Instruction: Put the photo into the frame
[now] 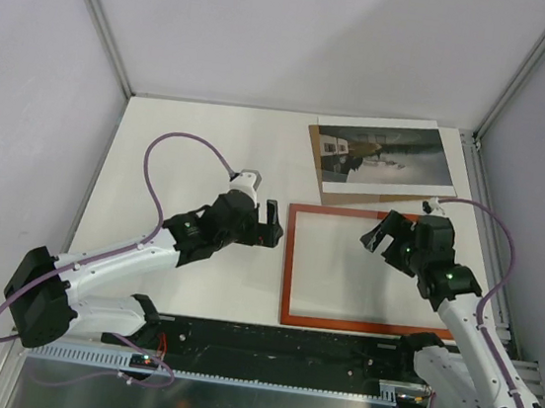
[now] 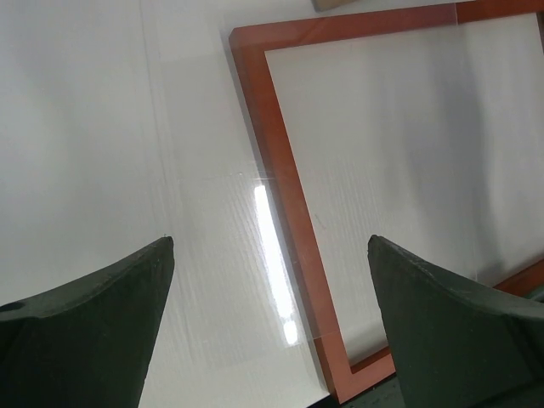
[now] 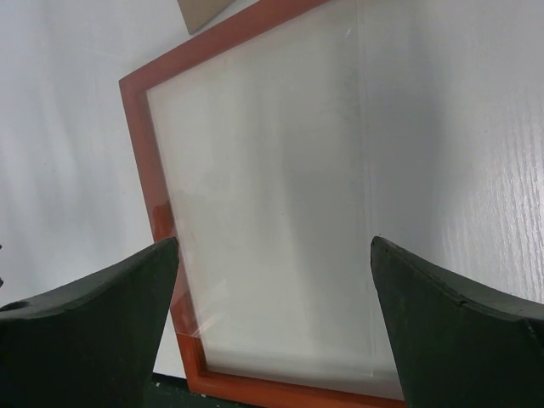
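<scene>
The frame point(image 1: 288, 266) lies flat on the white table at centre right, red-orange side up. A clear pane lies on it, seemingly shifted left across the left rail point(image 2: 280, 170). The photo point(image 1: 383, 156), white-bordered with a dim scene, rests on a brown backing board point(image 1: 353, 198) behind the frame. My left gripper point(image 1: 270, 224) hovers open just left of the frame's left rail, empty point(image 2: 270, 241). Over the frame's upper right part hangs my right gripper point(image 1: 383, 236), also open and empty point(image 3: 274, 241), looking down the frame point(image 3: 140, 144).
White walls with aluminium posts close in the table on three sides. A black strip point(image 1: 285, 345) and a metal rail run along the near edge by the arm bases. Purple cables loop above both arms. A corner of the backing board point(image 3: 200, 10) shows past the frame.
</scene>
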`<action>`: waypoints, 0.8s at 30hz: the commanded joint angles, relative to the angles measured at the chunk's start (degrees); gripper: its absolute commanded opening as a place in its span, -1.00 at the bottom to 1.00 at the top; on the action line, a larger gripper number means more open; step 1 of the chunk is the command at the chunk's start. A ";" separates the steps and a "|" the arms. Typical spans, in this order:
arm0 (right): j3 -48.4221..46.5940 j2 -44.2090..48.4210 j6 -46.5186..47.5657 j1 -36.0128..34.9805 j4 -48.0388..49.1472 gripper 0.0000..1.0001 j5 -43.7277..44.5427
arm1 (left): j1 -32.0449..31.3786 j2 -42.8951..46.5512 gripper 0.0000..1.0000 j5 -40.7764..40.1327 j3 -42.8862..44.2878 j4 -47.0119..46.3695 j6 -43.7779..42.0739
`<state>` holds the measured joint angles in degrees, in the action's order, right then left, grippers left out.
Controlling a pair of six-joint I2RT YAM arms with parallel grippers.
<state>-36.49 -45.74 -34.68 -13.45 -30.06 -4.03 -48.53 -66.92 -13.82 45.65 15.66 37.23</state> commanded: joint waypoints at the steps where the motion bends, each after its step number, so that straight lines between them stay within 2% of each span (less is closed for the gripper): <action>1: 1.63 -1.33 0.16 0.16 4.01 0.99 -1.00 | 0.70 0.88 0.99 0.42 0.92 -1.05 -1.28; 6: 4.02 -3.63 -0.40 0.18 8.16 0.99 -2.24 | 2.76 0.00 0.99 3.13 0.38 -1.06 -0.81; 11: 6.26 -6.66 -0.80 0.19 12.34 0.99 -2.51 | 8.28 -2.81 0.99 7.06 0.59 -1.20 -1.01; 16: 7.90 -10.05 -1.51 0.25 15.71 0.99 -2.90 | 14.50 -8.83 0.99 13.71 1.47 -2.43 -3.13; 24: 10.82 -14.33 -2.25 0.72 20.93 0.99 -2.54 | 19.16 -20.47 0.99 26.03 4.43 -5.99 -6.49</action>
<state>-26.85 -58.35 -36.07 -13.21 -14.55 -6.50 -30.70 -83.64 4.10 46.46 13.26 33.63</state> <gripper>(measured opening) 0.992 0.996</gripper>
